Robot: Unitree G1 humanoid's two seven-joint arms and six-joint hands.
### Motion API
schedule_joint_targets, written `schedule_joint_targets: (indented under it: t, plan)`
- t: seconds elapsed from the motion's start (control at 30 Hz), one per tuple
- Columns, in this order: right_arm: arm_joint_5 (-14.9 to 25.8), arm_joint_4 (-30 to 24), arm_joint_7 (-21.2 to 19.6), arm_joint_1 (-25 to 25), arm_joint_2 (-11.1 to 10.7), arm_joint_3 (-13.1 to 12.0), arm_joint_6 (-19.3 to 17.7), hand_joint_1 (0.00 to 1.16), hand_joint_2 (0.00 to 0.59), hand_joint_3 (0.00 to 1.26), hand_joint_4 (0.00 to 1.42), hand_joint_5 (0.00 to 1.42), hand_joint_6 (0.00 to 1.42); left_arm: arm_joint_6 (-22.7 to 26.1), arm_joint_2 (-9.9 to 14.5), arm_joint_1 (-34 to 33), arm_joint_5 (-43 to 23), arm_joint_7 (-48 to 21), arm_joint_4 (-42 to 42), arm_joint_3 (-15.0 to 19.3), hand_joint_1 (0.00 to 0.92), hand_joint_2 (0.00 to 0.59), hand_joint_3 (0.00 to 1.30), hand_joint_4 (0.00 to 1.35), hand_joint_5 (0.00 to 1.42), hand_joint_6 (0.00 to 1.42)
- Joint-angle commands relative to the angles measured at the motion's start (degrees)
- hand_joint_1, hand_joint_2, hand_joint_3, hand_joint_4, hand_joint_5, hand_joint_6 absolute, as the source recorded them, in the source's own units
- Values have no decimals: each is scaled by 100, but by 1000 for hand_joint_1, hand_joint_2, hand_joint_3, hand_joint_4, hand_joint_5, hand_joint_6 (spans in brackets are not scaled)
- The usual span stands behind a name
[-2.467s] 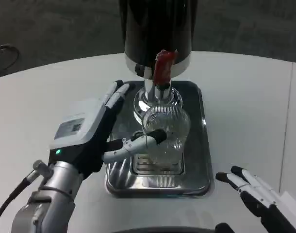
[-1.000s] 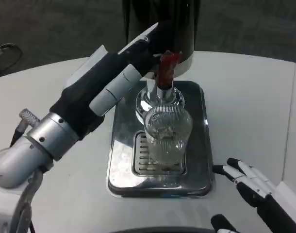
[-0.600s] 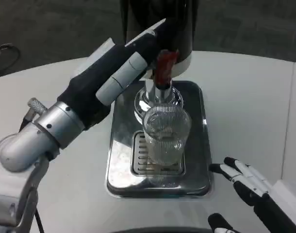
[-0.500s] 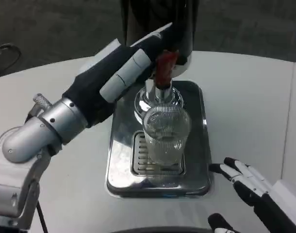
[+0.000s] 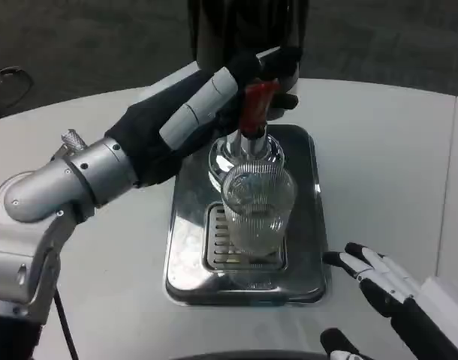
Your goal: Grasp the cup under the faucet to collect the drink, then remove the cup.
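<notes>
A clear ribbed glass cup (image 5: 257,206) stands upright on the grate of a steel drip tray (image 5: 311,195), right below the faucet. The faucet's red lever (image 5: 255,105) juts from the black drink dispenser (image 5: 248,37). My left hand (image 5: 206,109) is raised to the lever, its fingers spread open round and behind it; the contact itself is partly hidden. The cup stands free, touched by neither hand. My right hand (image 5: 394,292) lies low at the front right of the tray, fingers spread, holding nothing.
The white round table (image 5: 387,150) stretches to both sides of the tray. A seam runs down the table at the far right. Beyond the table's back edge is dark carpet, with a black cable (image 5: 4,82) at the far left.
My left hand moved away from the cup, rose and swung to the faucet lever, where its fingers are now spread open around it. The right hand has barely moved.
</notes>
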Motion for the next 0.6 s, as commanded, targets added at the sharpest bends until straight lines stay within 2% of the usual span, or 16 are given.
schedule_joint_targets:
  t: [0.03, 0.1, 0.17, 0.3, 0.37, 0.47, 0.6]
  plan:
    - [8, 1, -5, -62, 7, 40, 102, 275, 462, 95, 0, 0, 81, -172, 136, -59, 271, -51, 125, -142, 0, 57, 64, 0, 135, 92]
    - [42, 5, -1, -106, 11, 52, 159, 272, 464, 95, 0, 0, 80, -237, 147, -67, 345, -62, 153, -173, 0, 57, 52, 0, 128, 78]
    - [569, 105, 110, -222, 85, -10, 453, 270, 466, 95, 0, 0, 79, -300, 166, -69, 400, -54, 175, -207, 0, 56, 52, 0, 128, 76]
    - [1223, 234, 124, -457, 58, -107, 739, 259, 461, 86, 0, 0, 78, -420, 183, -41, 497, 4, 180, -255, 0, 56, 51, 0, 122, 74]
    - [1579, 324, 214, -735, -9, -143, 1044, 201, 414, 6, 0, 0, 43, -466, 182, -39, 537, 10, 191, -262, 0, 56, 44, 0, 106, 59]
    - [1862, 405, 125, -1122, -39, -139, 1298, 199, 379, 0, 0, 0, 19, -581, 207, -36, 652, -18, 216, -327, 0, 55, 42, 0, 102, 57]
    - [1960, 488, 21, -1474, -59, 56, 1671, 303, 343, 0, 0, 0, 1, -779, 235, 17, 821, -30, 237, -451, 0, 54, 41, 0, 101, 55]
